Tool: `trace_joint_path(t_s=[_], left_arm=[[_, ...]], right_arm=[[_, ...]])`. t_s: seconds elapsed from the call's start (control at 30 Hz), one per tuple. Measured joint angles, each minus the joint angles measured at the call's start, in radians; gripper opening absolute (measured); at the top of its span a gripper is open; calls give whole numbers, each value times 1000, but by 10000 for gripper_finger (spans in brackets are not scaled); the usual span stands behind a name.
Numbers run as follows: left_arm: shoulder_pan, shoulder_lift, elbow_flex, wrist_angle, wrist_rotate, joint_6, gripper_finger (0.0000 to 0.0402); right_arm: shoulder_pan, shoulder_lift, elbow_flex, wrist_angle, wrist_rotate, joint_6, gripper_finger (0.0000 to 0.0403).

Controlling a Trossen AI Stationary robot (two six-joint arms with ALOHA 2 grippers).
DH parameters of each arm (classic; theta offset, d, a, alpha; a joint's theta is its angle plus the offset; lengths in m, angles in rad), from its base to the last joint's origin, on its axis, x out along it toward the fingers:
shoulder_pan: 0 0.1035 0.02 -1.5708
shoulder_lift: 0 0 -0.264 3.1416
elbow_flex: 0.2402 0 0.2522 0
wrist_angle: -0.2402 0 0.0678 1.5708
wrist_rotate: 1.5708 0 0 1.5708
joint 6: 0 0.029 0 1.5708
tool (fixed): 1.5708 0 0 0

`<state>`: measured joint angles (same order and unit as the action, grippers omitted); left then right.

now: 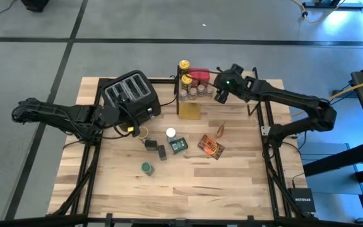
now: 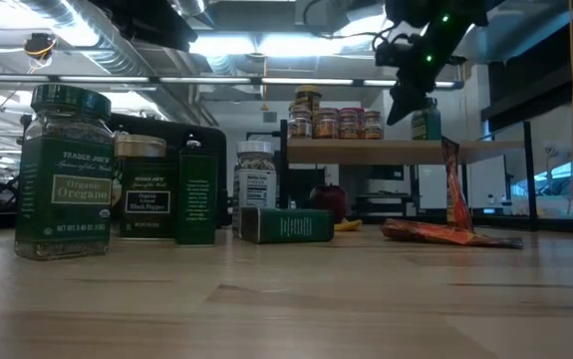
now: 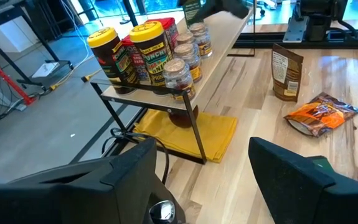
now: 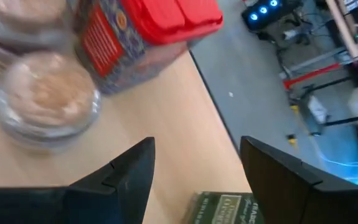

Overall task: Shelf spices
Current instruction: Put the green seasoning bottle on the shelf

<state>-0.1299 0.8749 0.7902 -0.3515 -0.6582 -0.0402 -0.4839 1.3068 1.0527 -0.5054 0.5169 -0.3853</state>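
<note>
The shelf (image 1: 201, 101) stands at the table's far side, its pale plank (image 3: 223, 42) on thin black legs. On its left part stand yellow-lidded tins (image 3: 150, 46), a red-lidded tin (image 4: 147, 31) and clear jars (image 3: 179, 71). My right gripper (image 4: 197, 146) hovers open over the plank's right part (image 1: 221, 94), tilted down. A green tin (image 4: 222, 208) shows low between its fingers; in the low view a green jar (image 2: 426, 122) stands on the plank beside the fingers. I see no touch. My left gripper (image 3: 197, 168) waits open beside the toaster (image 1: 130, 93).
On the tabletop stand an oregano jar (image 2: 64, 175), a pepper jar (image 2: 146, 189), dark tins (image 1: 151, 144) and a white-lidded jar (image 1: 170, 133). A green tin (image 1: 178, 145) and an orange foil packet (image 1: 211, 146) lie there. A brown packet (image 1: 221, 129) stands nearby, and a yellow cloth (image 3: 191, 134) lies under the shelf.
</note>
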Motion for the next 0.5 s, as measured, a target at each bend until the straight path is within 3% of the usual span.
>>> trace_joint_path(t_s=[0.2,0.5], left_arm=[[0,0,0,0,0,-1,249],[0,0,0,-1,0,-3,249]], right_arm=[[-1,27,0,5,160,-43,241],[-53,27,1,-15,239,-35,241]])
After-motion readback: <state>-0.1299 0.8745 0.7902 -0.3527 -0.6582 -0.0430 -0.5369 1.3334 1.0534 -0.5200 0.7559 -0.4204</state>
